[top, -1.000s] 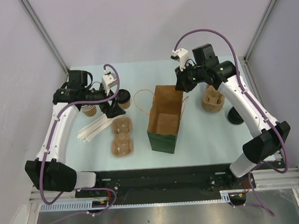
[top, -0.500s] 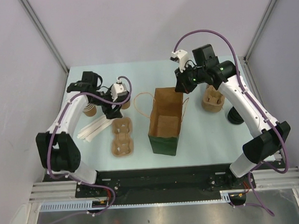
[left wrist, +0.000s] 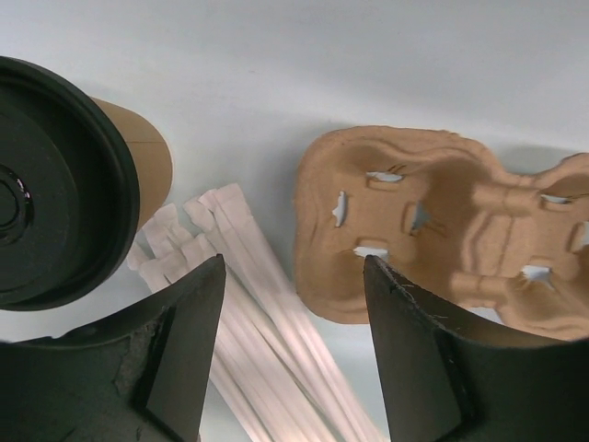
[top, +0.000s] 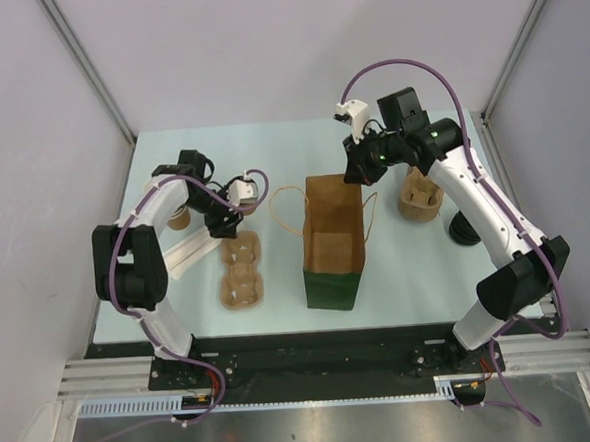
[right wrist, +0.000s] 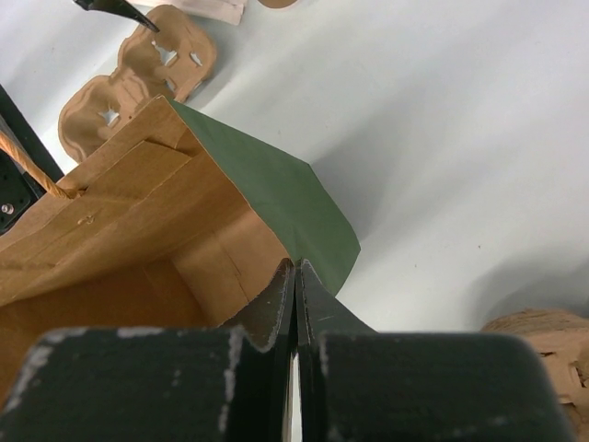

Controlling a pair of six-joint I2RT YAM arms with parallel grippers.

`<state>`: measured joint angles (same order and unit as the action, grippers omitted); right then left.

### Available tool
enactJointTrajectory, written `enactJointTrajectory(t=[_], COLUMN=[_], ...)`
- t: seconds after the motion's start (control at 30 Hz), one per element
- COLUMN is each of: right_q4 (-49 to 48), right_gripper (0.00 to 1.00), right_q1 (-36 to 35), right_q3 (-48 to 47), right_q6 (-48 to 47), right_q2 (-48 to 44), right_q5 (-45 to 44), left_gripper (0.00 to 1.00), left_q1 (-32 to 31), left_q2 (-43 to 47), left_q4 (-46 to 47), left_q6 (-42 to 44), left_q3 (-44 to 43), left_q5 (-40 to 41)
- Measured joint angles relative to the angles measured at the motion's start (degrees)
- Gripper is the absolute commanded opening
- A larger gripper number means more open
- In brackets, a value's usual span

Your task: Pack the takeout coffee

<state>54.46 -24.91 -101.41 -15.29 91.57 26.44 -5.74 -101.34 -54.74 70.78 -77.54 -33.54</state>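
A: Left gripper (left wrist: 294,269)?
B: Jaws apart, nothing held; coffee (left wrist: 55,184) is seen left of it, cut off at the frame edge.
A: Right gripper (right wrist: 296,274)?
B: Closed on bag (right wrist: 276,198) rim; grip partly hidden.

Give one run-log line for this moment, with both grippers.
left gripper: open, beside takeout coffee | right gripper: shut on green bag rim | coffee: not yet packed
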Motion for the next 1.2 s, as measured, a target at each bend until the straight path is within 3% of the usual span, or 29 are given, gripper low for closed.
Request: enactJointTrajectory(t=[0.5, 1.0, 1.2], right_q4=[0.2, 0.3, 0.3], right_gripper=[0.00, 0.00, 0.00], right_q1=[0.0, 0.2, 0.5], right_q3=[-0.7, -1.1, -1.4], right_q6=[0.0, 0.0, 0.2], right_q2=[0.9, 1.6, 1.6], right_q5=[0.2, 0.5, 1.0], left_gripper=[0.54, 0.00, 0.00], left_q1=[-0.6, -0.9, -0.6], left_q2=[-3.3, -2.1, 3.2], left_q4=[4.0, 3.9, -0.9], left_q6=[2.0, 3.8, 2.5], left_q3=[2.6, 6.1, 4.9], left_q5=[2.4, 3.2, 1.7])
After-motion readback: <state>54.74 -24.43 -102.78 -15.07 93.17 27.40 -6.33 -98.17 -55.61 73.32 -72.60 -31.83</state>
